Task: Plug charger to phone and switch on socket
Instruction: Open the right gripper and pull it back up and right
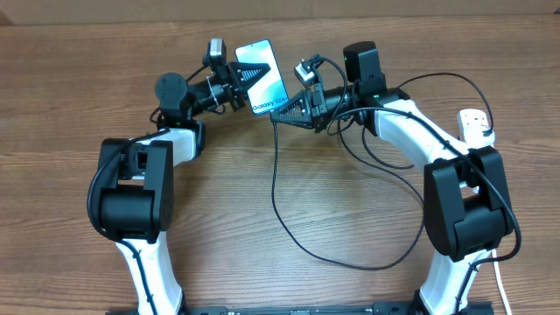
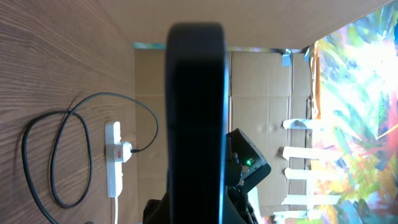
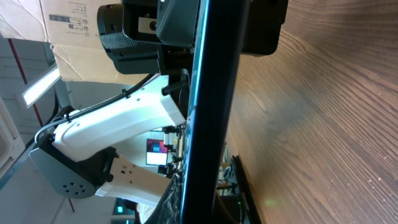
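1. Cyan-screened phone [image 1: 262, 74] is hovering above the bench [image 1: 87, 70] at 12 o'clock, with the left pincer [image 1: 234, 84] clenching its edge.
2. Crowding its lower end at 5 o'clock is the right pincer [image 1: 293, 103]; I cannot tell its grip.
3. Black charger [image 1: 274, 184] is trailing toward 6 o'clock; its connector is wanting a square, gentle push.
4. White socket [image 1: 475, 125] is lying at 3 o'clock.

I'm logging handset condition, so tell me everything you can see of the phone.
The phone is a slim rectangular slab: lit cyan-blue screen, thin dark rim, a text line near one end. It sits tilted, screen up, the left gripper seemingly clamped on one long edge, the right gripper at the text end. Both wrist views show it edge-on and dark.
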